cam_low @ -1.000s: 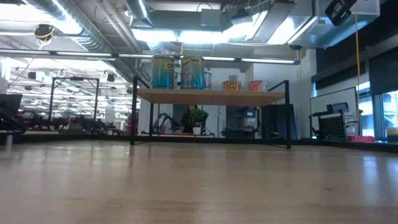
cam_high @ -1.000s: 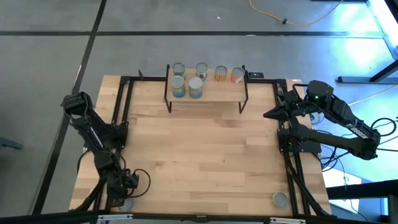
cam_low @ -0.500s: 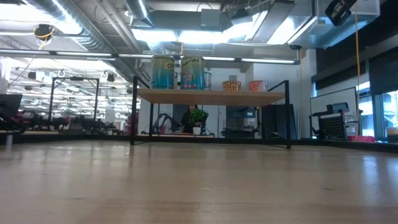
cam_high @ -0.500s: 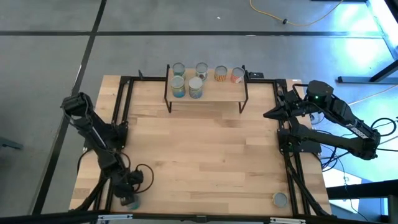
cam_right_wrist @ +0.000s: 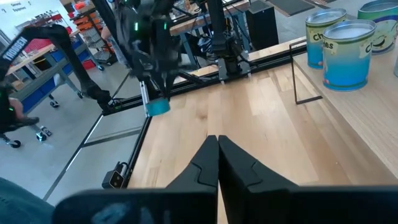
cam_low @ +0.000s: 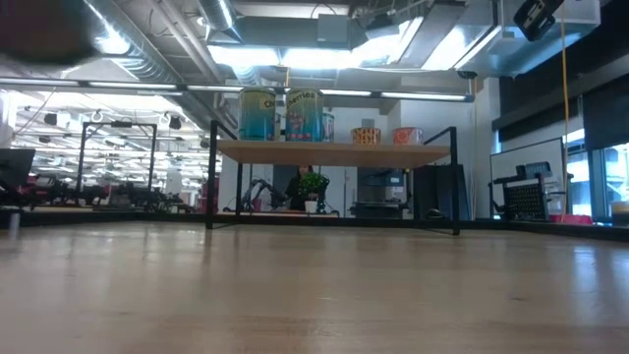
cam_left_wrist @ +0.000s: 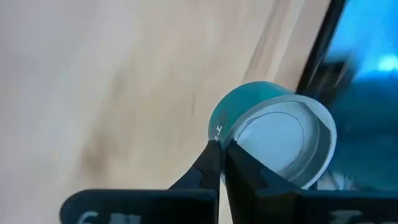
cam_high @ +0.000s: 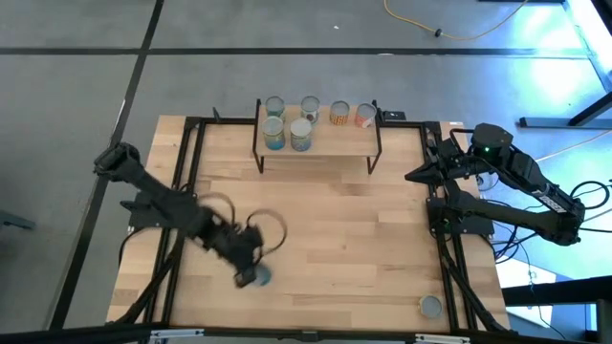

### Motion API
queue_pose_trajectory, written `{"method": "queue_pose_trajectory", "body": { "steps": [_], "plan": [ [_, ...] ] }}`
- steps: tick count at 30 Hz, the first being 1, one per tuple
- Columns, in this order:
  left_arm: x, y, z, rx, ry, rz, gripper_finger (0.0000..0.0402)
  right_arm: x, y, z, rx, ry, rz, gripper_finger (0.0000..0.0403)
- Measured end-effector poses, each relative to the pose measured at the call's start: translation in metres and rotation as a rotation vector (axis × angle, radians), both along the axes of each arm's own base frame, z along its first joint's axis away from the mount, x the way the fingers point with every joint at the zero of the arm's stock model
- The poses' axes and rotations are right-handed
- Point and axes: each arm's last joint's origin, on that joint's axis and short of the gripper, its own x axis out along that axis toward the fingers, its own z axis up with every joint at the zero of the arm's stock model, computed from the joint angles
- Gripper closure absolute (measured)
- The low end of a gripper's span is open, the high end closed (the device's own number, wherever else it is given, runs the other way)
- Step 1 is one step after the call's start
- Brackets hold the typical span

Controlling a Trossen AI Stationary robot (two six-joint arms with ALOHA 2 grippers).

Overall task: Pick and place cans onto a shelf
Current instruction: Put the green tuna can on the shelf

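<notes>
A teal can [cam_left_wrist: 273, 134] with a silver top hangs in my left gripper [cam_left_wrist: 221, 148], which is shut on it above the near left part of the table [cam_high: 251, 276]. The right wrist view shows this can [cam_right_wrist: 157, 106] in the air. The shelf [cam_high: 330, 141] stands at the table's far edge on black legs, and several cans [cam_high: 301, 135] stand upright on it. Another can [cam_high: 431, 307] stands at the near right corner. My right gripper [cam_right_wrist: 217, 146] is shut on nothing and waits beside the table's right edge [cam_high: 413, 177]. My left gripper pinches the can's top rim [cam_left_wrist: 231, 132] between its two fingertips, at one spot on the rim's edge. The fingers come slanting down from above. The can hangs below them, lifted clear of the table, its silver top tilted toward the wrist.
Black rails [cam_high: 186, 182] run along the table's left and right sides. Bare wood [cam_high: 325, 229] lies between my left gripper and the shelf. In the low view the shelf [cam_low: 334, 151] stands far back with its cans [cam_low: 257, 114] on top.
My left gripper has taken the can from the table's near left corner and lifted it clear. It has swung up and toward the right and far side, and now hangs over the table's near left part. The arm has stretched out and the wrist has turned.
</notes>
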Motion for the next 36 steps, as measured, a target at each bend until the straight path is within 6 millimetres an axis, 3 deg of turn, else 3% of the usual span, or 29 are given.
{"method": "queue_pose_trajectory", "body": {
  "steps": [7, 14, 18, 25, 30, 36],
  "plan": [
    [0.044, 0.063, 0.064, 0.175, -0.225, 0.147, 0.0401, 0.0, 0.0, 0.0, 0.0, 0.0, 0.0, 0.0399],
    [0.088, 0.101, 0.097, 0.529, -0.346, 0.272, 0.0401, 0.0, 0.0, 0.0, -0.065, -0.01, 0.013, 0.0398],
    [0.12, 0.114, 0.104, 0.677, -0.339, 0.253, 0.0401, 0.0, 0.0, 0.0, -0.081, -0.012, 0.011, 0.0399],
    [0.167, 0.14, 0.127, 0.748, -0.392, 0.274, 0.0401, 0.0, -0.001, 0.0, -0.106, -0.011, -0.007, 0.0398],
    [0.185, 0.152, 0.135, 0.839, -0.4, 0.316, 0.0401, 0.001, -0.003, -0.001, -0.128, 0.002, -0.062, 0.0399],
    [0.199, 0.159, 0.121, 0.937, -0.333, 0.353, 0.0401, 0.001, -0.004, -0.001, -0.154, 0.003, -0.078, 0.0395]
  ]
}}
